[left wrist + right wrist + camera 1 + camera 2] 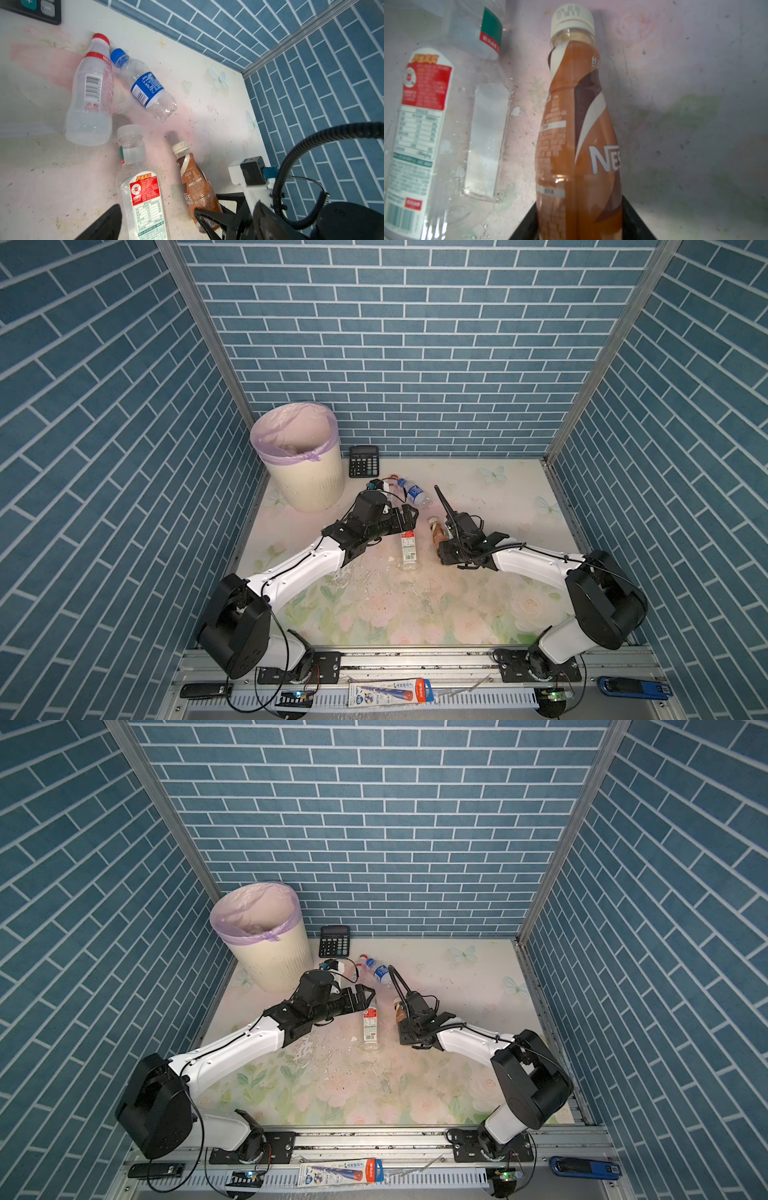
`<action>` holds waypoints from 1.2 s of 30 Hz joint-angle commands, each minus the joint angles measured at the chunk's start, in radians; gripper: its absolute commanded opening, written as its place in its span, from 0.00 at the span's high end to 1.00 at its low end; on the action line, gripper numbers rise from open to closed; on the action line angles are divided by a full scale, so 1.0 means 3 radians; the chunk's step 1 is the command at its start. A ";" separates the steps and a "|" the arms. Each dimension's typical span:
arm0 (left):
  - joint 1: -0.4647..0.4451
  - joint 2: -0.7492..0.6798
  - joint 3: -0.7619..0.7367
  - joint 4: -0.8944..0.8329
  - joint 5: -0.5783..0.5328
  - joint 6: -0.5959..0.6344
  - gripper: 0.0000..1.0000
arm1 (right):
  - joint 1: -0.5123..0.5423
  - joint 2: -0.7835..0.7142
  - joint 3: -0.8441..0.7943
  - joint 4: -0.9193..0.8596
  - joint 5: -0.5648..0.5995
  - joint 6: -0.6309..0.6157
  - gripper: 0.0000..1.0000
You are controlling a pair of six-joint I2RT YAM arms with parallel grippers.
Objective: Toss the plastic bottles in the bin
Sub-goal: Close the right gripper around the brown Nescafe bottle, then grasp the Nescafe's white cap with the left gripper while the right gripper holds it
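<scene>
The plastic bottles [409,549] are not all in the bin [307,485] yet. Four of them lie on the bench [478,497]. The bin stands in the far corner, on the left arm's side, with a lilac bag [266,448] over its rim. Something pale shows deep inside it, but I cannot tell what it is.

A red-cap bottle [91,93] and a blue-cap bottle [147,89] lie side by side near the black calculator [364,461]. Closer to the arms lie a clear bottle with a red and white label [145,199] and a brown bottle [577,135].

The right gripper [580,207] is closed around the fat bottom end of the brown bottle. Its black jaws press on both sides. The bottle looks to be low on the bench, not lifted. I think lifting it and handing it over to the left gripper comes next.

The left gripper [409,517] is wide open and holds nothing. It hangs just over the neck end of the clear bottle.
</scene>
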 commanded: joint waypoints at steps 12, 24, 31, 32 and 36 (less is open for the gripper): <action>0.0145 0.0243 0.0404 0.0081 0.0308 -0.0435 0.01 | -0.0059 -0.0415 0.0436 -0.0123 -0.0293 -0.0102 0.69; 0.0250 0.0803 0.0836 0.0306 0.0575 -0.0774 0.04 | 0.0078 -0.0337 0.0974 -0.0063 -0.0341 -0.0140 0.69; 0.0309 0.1023 0.0983 0.0425 0.0589 -0.0799 0.19 | 0.0171 -0.0261 0.1095 0.0022 -0.0323 -0.0102 0.70; 0.0326 0.1045 0.0975 0.0455 0.0592 -0.0820 0.21 | 0.0176 -0.0255 0.1100 0.0017 -0.0320 -0.0102 0.70; 0.0360 0.1089 0.0942 0.0563 0.0592 -0.0866 0.34 | 0.0200 -0.0247 0.1119 -0.0016 -0.0290 -0.0102 0.70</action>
